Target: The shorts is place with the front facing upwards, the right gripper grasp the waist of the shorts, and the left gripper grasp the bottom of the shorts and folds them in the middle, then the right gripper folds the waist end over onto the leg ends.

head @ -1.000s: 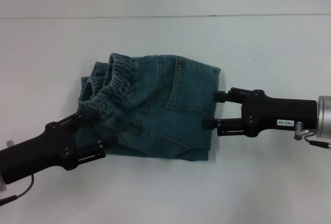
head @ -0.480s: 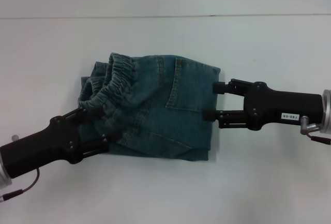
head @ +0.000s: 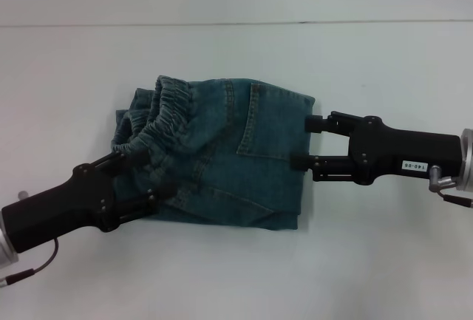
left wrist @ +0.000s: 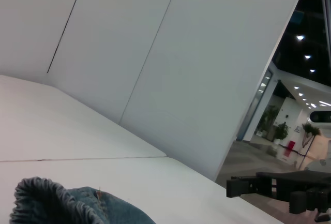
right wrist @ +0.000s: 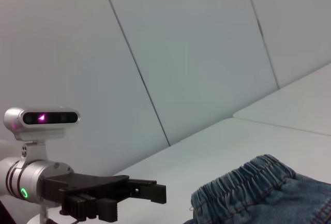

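Flanking folded shorts (head: 222, 154): both hands open.

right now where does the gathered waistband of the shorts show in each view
Head view: the waistband sits at the shorts' left end, just above the left pincer.
Left wrist view: it shows at the bottom-left corner.
Right wrist view: it is at lower right.
Shared landmark: the white table under the denim, seen in all three.

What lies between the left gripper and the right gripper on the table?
In the head view, only the folded shorts lie between the left gripper and the right gripper; both hover above its edges.
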Action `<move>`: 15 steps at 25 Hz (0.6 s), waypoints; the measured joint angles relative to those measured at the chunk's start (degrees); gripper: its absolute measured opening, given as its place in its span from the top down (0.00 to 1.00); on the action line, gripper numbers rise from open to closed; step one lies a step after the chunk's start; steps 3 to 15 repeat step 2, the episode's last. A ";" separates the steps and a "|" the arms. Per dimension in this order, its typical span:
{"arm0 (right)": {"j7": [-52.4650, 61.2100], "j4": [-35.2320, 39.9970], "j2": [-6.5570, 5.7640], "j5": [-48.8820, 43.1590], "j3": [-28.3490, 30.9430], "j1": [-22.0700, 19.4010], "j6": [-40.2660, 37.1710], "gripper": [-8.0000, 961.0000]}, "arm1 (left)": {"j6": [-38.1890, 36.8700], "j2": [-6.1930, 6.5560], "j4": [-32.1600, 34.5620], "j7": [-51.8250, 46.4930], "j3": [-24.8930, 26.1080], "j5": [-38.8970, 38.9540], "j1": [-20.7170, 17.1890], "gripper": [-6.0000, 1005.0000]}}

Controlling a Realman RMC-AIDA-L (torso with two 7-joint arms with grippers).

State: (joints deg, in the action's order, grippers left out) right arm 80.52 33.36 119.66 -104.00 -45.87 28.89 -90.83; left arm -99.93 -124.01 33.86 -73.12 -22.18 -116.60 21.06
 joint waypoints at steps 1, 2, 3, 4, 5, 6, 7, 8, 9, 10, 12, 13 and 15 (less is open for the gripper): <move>0.01 -0.03 0.02 0.02 0.00 0.05 0.00 0.01 | 0.00 -0.01 -0.12 0.00 -0.01 0.00 0.06 0.11; 0.06 -0.05 0.05 0.03 -0.01 0.11 -0.06 0.01 | 0.00 -0.01 -0.34 0.00 -0.06 0.00 0.19 0.11; 0.06 -0.05 0.05 0.03 -0.01 0.11 -0.06 0.01 | 0.00 -0.01 -0.34 0.00 -0.06 0.00 0.19 0.11; 0.06 -0.05 0.05 0.03 -0.01 0.11 -0.06 0.01 | 0.00 -0.01 -0.34 0.00 -0.06 0.00 0.19 0.11; 0.06 -0.05 0.05 0.03 -0.01 0.11 -0.06 0.01 | 0.00 -0.01 -0.34 0.00 -0.06 0.00 0.19 0.11; 0.06 -0.05 0.05 0.03 -0.01 0.11 -0.06 0.01 | 0.00 -0.01 -0.34 0.00 -0.06 0.00 0.19 0.11; 0.06 -0.05 0.05 0.03 -0.01 0.11 -0.06 0.01 | 0.00 -0.01 -0.34 0.00 -0.06 0.00 0.19 0.11; 0.06 -0.05 0.05 0.03 -0.01 0.11 -0.06 0.01 | 0.00 -0.01 -0.34 0.00 -0.06 0.00 0.19 0.11; 0.06 -0.05 0.05 0.03 -0.01 0.11 -0.06 0.01 | 0.00 -0.01 -0.34 0.00 -0.06 0.00 0.19 0.11; 0.06 -0.05 0.05 0.03 -0.01 0.11 -0.06 0.01 | 0.00 -0.01 -0.34 0.00 -0.06 0.00 0.19 0.11; 0.06 -0.05 0.05 0.03 -0.01 0.11 -0.06 0.01 | 0.00 -0.01 -0.34 0.00 -0.06 0.00 0.19 0.11; 0.06 -0.05 0.05 0.03 -0.01 0.11 -0.06 0.01 | 0.00 -0.01 -0.34 0.00 -0.06 0.00 0.19 0.11; 0.06 -0.05 0.05 0.03 -0.01 0.11 -0.06 0.01 | 0.00 -0.01 -0.34 0.00 -0.06 0.00 0.19 0.11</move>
